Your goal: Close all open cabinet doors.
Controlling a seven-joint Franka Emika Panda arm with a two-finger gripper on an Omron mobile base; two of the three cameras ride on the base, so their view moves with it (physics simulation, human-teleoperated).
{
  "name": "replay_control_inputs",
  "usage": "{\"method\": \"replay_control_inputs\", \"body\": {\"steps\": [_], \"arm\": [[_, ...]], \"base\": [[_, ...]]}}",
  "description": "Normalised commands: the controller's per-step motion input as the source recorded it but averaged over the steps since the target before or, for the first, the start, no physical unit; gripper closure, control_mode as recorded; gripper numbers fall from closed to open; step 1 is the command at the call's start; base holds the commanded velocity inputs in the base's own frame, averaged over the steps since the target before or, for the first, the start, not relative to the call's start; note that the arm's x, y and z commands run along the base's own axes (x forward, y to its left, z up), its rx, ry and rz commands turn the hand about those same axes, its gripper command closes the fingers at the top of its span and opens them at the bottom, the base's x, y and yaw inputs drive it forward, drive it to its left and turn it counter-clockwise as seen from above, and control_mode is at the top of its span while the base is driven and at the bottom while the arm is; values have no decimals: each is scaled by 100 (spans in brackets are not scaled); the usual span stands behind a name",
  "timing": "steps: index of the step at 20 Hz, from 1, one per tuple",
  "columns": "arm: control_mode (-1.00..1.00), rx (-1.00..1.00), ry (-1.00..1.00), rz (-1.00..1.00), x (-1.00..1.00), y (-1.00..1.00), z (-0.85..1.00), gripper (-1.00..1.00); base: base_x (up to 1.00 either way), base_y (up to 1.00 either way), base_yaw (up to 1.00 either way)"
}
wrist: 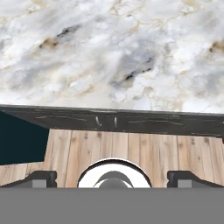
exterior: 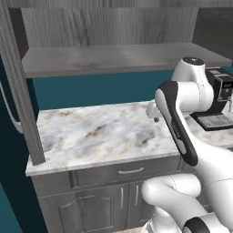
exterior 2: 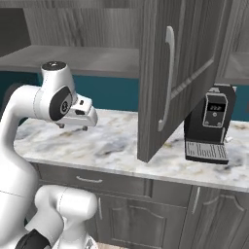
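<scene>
Marble counter, idle end effector, two wall-cabinet doors swung out over it.

Nearest us, we see the end effector (exterior 2: 73, 126) hovering higher than the counter (exterior: 91, 136), fingers spread wide and empty, pointing down at the floor in front of the counter, so we judge it is not yet committed to either door. Beyond it on the right, one cabinet door (exterior 2: 180, 73) juts out over the counter beside the coffee machine (exterior 2: 210, 124); its free edge leaves us open room on the left. On the far left, the other door's edge (exterior: 20, 91) also stands open.

Two open cabinet doors (exterior 2: 177, 73) (exterior: 18, 86), one coffee machine (exterior 2: 210, 124)
</scene>
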Motion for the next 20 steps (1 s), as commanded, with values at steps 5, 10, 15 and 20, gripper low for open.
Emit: {"method": "replay_control_inputs", "body": {"steps": [5,10,15,20], "arm": [[100,0,0,0,0,0,0,-100],[100,0,0,0,0,0,0,-100],[100,0,0,0,0,0,0,-100],[-100,0,0,0,0,0,0,-100]], "base": [[-29,0,0],[-26,0,0],[-5,0,0],[0,0,0]]}}
